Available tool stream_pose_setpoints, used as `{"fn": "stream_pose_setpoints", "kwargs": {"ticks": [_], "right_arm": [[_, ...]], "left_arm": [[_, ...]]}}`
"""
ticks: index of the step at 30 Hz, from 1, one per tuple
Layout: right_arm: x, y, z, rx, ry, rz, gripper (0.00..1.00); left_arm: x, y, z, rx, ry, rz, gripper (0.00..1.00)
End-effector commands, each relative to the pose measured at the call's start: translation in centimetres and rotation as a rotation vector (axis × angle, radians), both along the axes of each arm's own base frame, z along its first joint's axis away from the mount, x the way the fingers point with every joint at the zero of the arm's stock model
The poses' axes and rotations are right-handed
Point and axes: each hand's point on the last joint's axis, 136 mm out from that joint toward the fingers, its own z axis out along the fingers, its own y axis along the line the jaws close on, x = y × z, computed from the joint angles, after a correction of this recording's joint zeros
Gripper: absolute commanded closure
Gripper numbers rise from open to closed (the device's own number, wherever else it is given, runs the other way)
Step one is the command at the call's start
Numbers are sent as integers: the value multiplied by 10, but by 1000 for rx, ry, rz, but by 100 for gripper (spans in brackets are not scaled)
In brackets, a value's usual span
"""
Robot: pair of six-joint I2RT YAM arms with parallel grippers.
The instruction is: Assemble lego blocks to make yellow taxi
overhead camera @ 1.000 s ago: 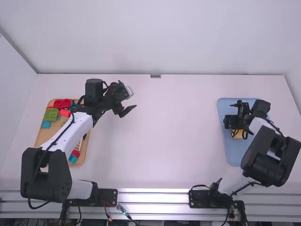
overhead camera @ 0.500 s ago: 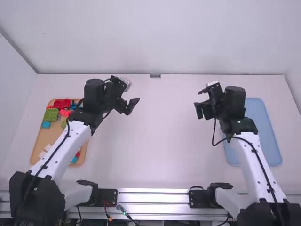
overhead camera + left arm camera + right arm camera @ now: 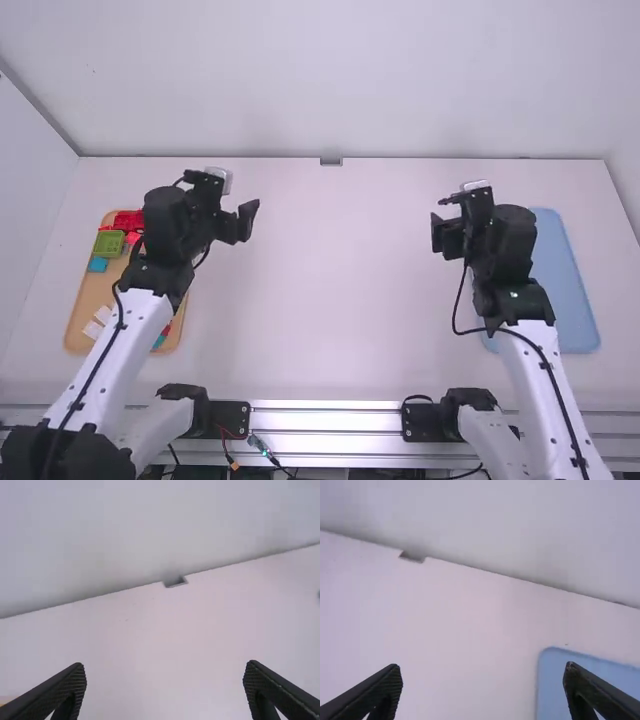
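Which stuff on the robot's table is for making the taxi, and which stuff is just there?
For the taxi:
- wooden tray
- blue tray, probably for building on
- left gripper and right gripper

Just there:
- red pieces
- green piece
- blue pieces
- wires at the front
- metal rails along the front edge

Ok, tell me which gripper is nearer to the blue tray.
Right. The right gripper hovers just left of the blue tray; the left gripper is far left of it, near the wooden tray.
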Motion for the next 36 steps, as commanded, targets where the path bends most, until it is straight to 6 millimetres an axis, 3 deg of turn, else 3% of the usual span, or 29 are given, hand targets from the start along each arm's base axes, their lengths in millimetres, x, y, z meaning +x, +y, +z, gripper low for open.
{"fn": "stream_pose_setpoints", "kwargs": {"ticks": [1,7,10,23,36], "right_arm": [[-7,-15,5,42,-42,-108,21],[-20,-17,11,152,-149,-156,32],[-32,-17,2,158,-162,-157,39],[-75,-17,-63,158,-162,-157,68],[-94,-17,-121,158,-162,-157,92]], "left_arm": [[-9,19,1,-22,-12,103,20],[-30,37,-16,18,-15,206,31],[-42,49,-27,41,-17,266,38],[-93,55,-86,54,-18,299,67],[-120,55,-147,54,-18,299,93]]}}
